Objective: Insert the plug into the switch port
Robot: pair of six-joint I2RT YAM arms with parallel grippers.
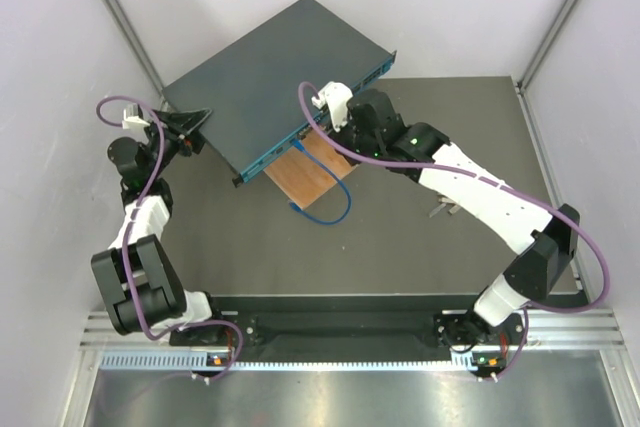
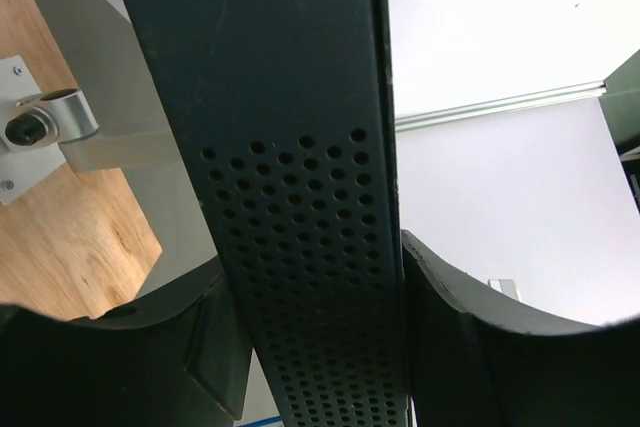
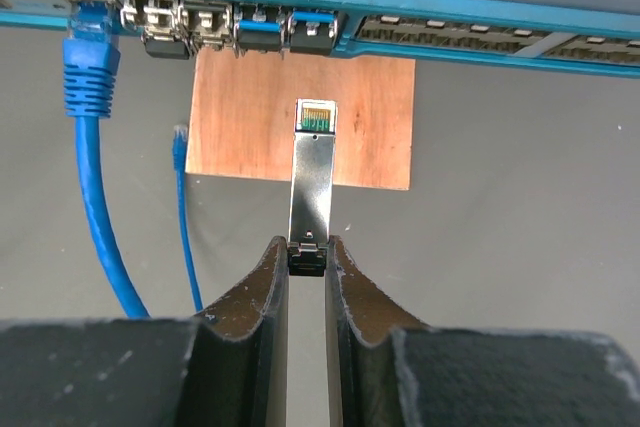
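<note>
Right wrist view: right gripper (image 3: pixel 307 249) clamps the stiff, seemingly light silver metal plug (image 3: pixel 312 172) by its near end, while in left wrist view, left gripper (image 2: pixel 310 257) straddles the probably heavy dark-teal metal switch (image 2: pixel 290 97), grip unclear.

The top camera looks steeply down from above and behind the arm bases, taking in the whole worktop (image 1: pixel 380 257) from afar. The left wrist camera sits pressed close to the switch's (image 2: pixel 300 247) perforated side, probably facing along it. The right wrist camera looks closely past the right claw (image 3: pixel 307 247) at the ported face. All three views share the switch.
</note>
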